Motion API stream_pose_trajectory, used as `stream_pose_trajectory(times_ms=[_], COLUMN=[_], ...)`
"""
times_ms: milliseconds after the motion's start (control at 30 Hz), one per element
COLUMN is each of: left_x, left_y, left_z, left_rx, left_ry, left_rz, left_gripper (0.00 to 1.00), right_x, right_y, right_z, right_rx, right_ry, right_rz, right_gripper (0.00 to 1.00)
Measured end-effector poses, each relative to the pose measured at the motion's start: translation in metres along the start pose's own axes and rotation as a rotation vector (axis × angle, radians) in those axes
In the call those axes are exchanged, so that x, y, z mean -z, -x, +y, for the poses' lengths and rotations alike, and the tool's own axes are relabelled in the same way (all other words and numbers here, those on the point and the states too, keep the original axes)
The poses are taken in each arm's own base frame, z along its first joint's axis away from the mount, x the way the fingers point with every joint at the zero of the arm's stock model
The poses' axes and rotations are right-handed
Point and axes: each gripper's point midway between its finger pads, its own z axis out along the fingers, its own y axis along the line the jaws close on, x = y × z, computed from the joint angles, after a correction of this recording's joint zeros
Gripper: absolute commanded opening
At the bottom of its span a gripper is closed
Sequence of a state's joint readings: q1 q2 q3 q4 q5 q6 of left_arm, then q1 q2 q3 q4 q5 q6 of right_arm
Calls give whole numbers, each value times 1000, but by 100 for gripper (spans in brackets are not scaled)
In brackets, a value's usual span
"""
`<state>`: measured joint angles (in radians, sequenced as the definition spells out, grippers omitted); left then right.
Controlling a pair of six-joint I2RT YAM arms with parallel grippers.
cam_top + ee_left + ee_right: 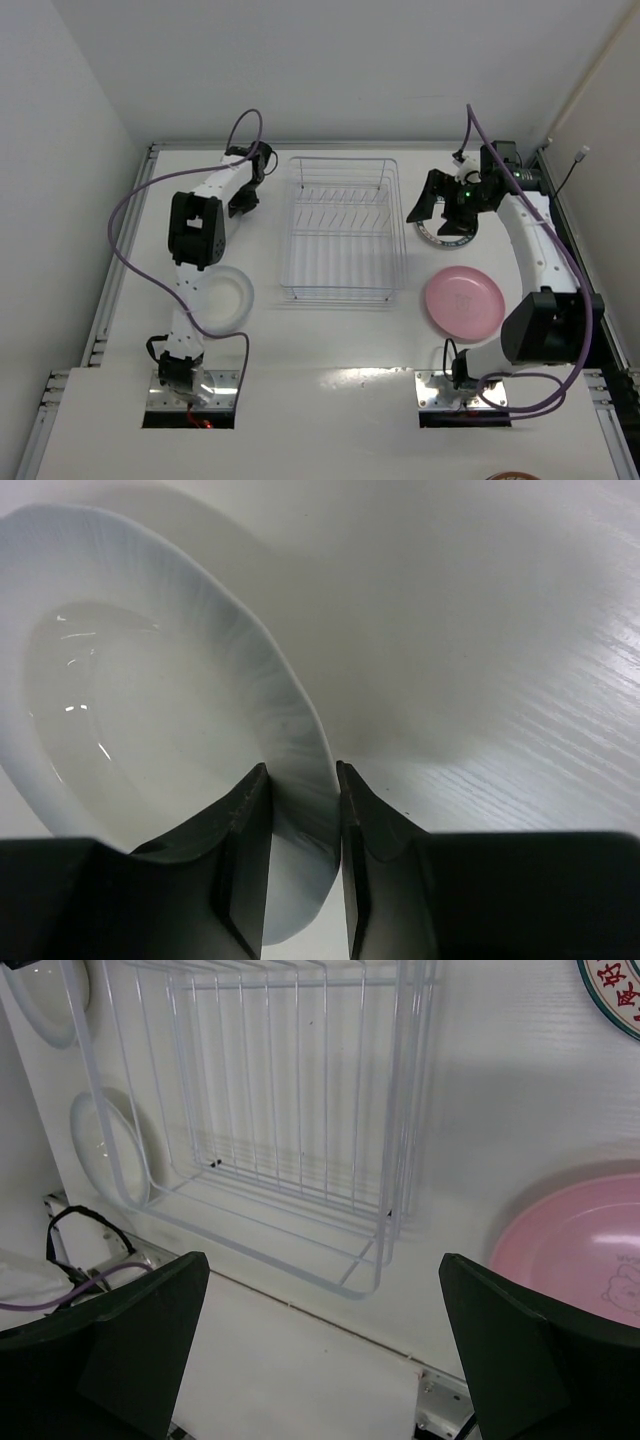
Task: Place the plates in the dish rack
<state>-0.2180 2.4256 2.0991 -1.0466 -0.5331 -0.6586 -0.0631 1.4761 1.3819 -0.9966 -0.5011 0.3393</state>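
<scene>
In the left wrist view my left gripper [303,770] is shut on the ribbed rim of a white plate [150,680], one finger on each side. From above, that gripper [245,200] hangs just left of the wire dish rack [343,291], which holds nothing. A white plate lies near the left arm's base. It is not the held one. My right gripper [432,208] stands wide open over the teal-rimmed plate [440,236]. The pink plate [463,303] lies flat in front of it. The right wrist view shows the rack [390,1110], pink plate [580,1250] and teal-rimmed plate [612,990] beyond the open gripper [325,1260].
Two white round dishes [105,1150] [45,990] show left of the rack in the right wrist view. Walls close the table on the left, back and right. Purple cables [125,215] loop off both arms. A brown round thing [515,476] peeks in at the bottom edge.
</scene>
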Motion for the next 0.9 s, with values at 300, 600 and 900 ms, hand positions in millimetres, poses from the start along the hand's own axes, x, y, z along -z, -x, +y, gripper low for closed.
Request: stream_pose_trajectory(times_ms=[300,600,900], left_x=[35,122,135], left_y=[35,87,89], left_z=[-15,-22,-29], left_rx=[135,308,326], left_ry=[-150,-410,-480], left_rz=[-62,-191,-181], left_gripper=[0,0,0], right_x=[-9,-17,-17], right_y=[-1,-3,-3], right_z=[-6,-11,-11], right_rx=[-18,-33,-33], right_ry=[-7,-12,-15], right_rz=[31,56,56], right_gripper=[100,100,100])
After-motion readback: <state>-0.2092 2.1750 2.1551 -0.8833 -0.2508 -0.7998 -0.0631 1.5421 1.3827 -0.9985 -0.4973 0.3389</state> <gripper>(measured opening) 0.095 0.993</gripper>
